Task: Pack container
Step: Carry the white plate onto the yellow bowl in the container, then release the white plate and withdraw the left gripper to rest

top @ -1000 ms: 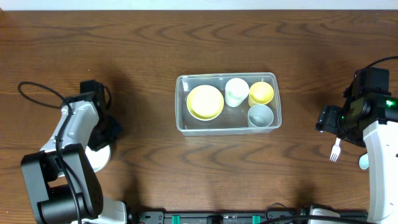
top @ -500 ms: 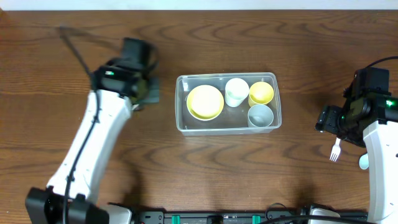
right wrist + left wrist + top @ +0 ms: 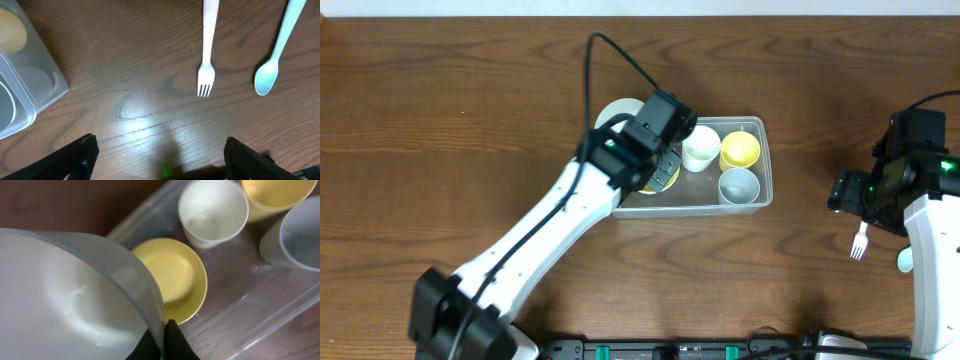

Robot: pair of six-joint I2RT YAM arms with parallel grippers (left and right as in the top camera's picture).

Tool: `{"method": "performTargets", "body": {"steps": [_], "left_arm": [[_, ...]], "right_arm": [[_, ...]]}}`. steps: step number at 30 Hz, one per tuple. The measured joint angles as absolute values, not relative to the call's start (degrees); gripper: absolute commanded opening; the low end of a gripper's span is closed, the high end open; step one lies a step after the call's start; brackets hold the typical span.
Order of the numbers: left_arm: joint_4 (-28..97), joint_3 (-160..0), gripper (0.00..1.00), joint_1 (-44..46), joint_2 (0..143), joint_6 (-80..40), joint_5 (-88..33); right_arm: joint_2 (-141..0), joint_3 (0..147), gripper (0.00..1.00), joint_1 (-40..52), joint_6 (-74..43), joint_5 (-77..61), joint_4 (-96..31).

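Note:
The clear plastic container stands at the table's middle. It holds a yellow plate, a white cup, a yellow cup and a grey cup. My left gripper is shut on the rim of a pale grey bowl and holds it above the container's left end, over the yellow plate. In the overhead view the bowl sticks out past the container's far left corner, beside the left gripper. My right gripper is open and empty above bare table, right of the container.
A white plastic fork and a pale blue spoon lie on the wood at the right, near the right gripper; the fork and spoon also show overhead. The container's corner shows at the right wrist view's left.
My left arm has swung from the table's left side across to the container, carrying the grey bowl. The right arm has not moved.

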State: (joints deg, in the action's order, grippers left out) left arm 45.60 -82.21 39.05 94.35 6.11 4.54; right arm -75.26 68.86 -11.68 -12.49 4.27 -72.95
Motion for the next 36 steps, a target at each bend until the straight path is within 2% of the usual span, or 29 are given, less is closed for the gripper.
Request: {"method": "performTargets", "body": {"steps": [8, 20, 21, 22, 23, 27, 36], "left_arm": [[46.06, -82.21, 0.06, 39.07, 101.32, 6.28, 0.4], [45.78, -82.21, 0.07, 39.07, 101.73, 6.31, -0.95], [45.74, -82.21, 0.12, 39.07, 101.73, 6.31, -0.95], [45.74, -82.21, 0.28, 39.07, 101.73, 6.48, -0.95], [45.71, -82.21, 0.4, 39.07, 101.73, 6.81, -0.99], [45.58, -82.21, 0.43, 39.07, 101.73, 6.5, -1.13], [45.8, -82.21, 0.4, 39.07, 101.73, 6.5, -1.13]], "right_arm": [[-75.26, 68.86, 0.82, -11.68, -12.49, 4.27, -72.95], [-75.26, 68.86, 0.82, -11.68, -12.49, 4.27, -73.01], [-75.26, 68.86, 0.82, -11.68, -12.49, 4.27, -73.01], [-75.26, 68.86, 0.82, -11.68, -12.49, 4.27, -73.01], [-75.26, 68.86, 0.82, -11.68, -12.49, 4.27, -73.01], [-75.26, 68.86, 0.82, -11.68, -12.49, 4.27, -73.01], [-75.26, 68.86, 0.82, -11.68, -12.49, 4.27, -73.03]]}}
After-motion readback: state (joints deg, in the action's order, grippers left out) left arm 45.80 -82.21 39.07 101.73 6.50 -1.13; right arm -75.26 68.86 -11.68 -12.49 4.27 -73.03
